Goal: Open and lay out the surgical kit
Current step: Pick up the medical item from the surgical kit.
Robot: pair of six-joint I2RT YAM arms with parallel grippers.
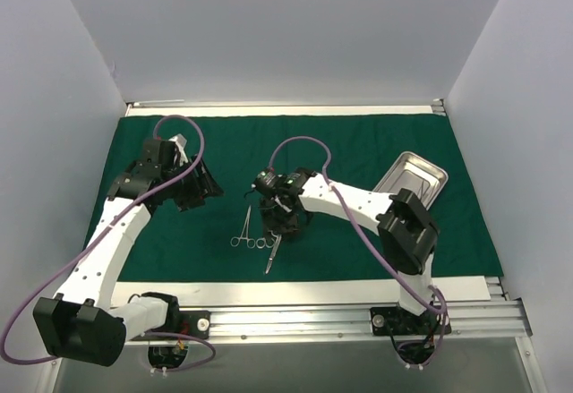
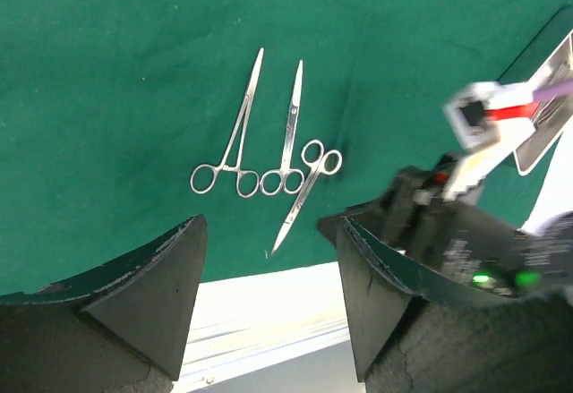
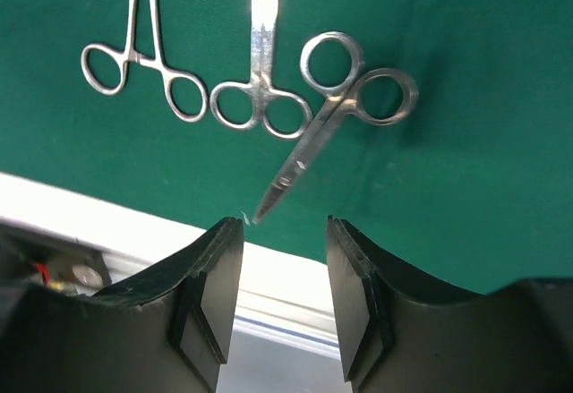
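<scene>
Three ring-handled tools lie flat on the drape (image 1: 313, 142): a clamp (image 3: 143, 53), a middle tool (image 3: 260, 98) and skewed scissors (image 3: 333, 111). Only the right wrist view shows them close: their rings sit in a tight row, and the scissors' tip points back at the gap of the right gripper (image 3: 285, 227), whose jaws stand partly apart and empty. The top view alone gives the whole layout: the tray (image 1: 410, 178) sits on the drape well off to that gripper's right, and the left gripper (image 1: 201, 187) hovers well to the left of the tools, jaws wide, nothing between. In the left wrist view the right arm (image 2: 448, 241) crowds one side. Beside the right gripper's fingers (image 3: 224, 277) the drape's near edge meets a white strip (image 3: 116, 218); bare cloth lies open ahead and left of the tools
</scene>
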